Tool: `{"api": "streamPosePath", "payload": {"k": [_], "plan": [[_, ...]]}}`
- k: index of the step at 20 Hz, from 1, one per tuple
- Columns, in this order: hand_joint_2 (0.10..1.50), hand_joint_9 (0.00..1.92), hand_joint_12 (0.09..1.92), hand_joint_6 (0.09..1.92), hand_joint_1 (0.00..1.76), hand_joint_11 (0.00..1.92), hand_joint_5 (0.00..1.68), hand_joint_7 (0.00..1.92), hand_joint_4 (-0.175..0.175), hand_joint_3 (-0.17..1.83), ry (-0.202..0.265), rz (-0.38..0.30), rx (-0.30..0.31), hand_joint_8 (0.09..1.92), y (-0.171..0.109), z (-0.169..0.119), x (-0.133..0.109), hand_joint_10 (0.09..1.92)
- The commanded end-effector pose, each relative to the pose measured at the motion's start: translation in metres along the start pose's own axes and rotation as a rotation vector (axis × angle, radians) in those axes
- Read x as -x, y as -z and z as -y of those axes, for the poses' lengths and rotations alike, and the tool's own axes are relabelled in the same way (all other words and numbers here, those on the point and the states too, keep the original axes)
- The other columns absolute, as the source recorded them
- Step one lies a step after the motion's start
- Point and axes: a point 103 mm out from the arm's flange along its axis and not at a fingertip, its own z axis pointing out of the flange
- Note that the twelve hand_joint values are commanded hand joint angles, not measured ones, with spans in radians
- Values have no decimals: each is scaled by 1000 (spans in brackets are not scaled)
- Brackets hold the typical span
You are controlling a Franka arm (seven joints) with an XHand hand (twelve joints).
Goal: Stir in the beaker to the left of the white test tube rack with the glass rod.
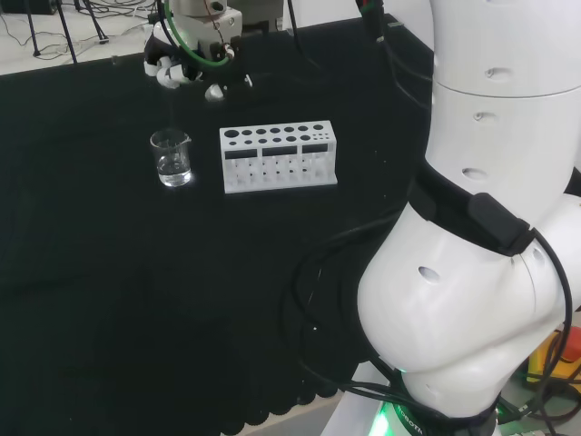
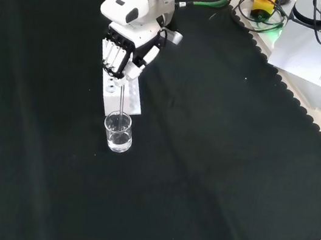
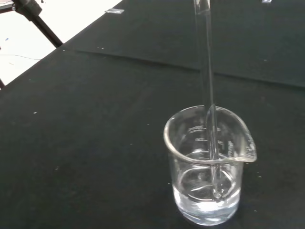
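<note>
Inside the beaker (image 3: 209, 169), the lower end of the glass rod (image 3: 206, 71) is seen dipped into a shallow layer of clear liquid, its tip close to the glass floor and slightly off centre. The rod is held nearly upright and rises past the rim, away from the pouring lip, as the wrist view shows. From this it is judged that the reaching and lowering are done and that the stirring itself is the step in hand; whether any circles have been traced cannot be told. What is left, by this judgement, is the swirling of the rod and its lifting clear.

The beaker is filled only to a low level, perhaps a quarter of its height, with faint graduation marks visible on its wall. In the head view it stands just to the left of the white test tube rack (image 1: 278, 156), a little apart from it; in the front view it stands just in front of the rack. No tubes are seen in the rack's holes.

Above the beaker, the rod's top is pinched by the robot hand (image 2: 124, 53), whose fingers are curled downward around it in the front view. All of this rests on the counter (image 2: 218, 142), which is draped in black cloth.
</note>
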Motion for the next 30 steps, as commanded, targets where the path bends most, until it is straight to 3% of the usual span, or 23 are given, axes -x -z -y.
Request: {"api": "streamPosePath", "payload": {"k": [1, 7, 14, 21, 25, 30], "plan": [[1227, 812, 968, 933, 1357, 1500, 715, 715, -175, 0, 46, 14, -1, 1427, -4, -16, -22, 1637], [1226, 812, 969, 933, 1356, 1499, 715, 715, -175, 0, 20, 17, 1, 1427, -4, -32, -4, 1637], [1226, 813, 970, 934, 1357, 1499, 714, 716, -175, 0, -12, -3, 23, 1425, 8, -19, 22, 1636], [1226, 813, 971, 933, 1357, 1499, 714, 716, -175, 0, -29, 12, 22, 1425, 14, 4, 12, 1636], [1226, 813, 972, 933, 1356, 1499, 714, 716, -175, 0, 8, 30, 32, 1425, 16, 6, -8, 1636], [1226, 813, 973, 934, 1357, 1499, 714, 717, -175, 0, 17, 32, 35, 1424, 16, 6, -13, 1635]]}}
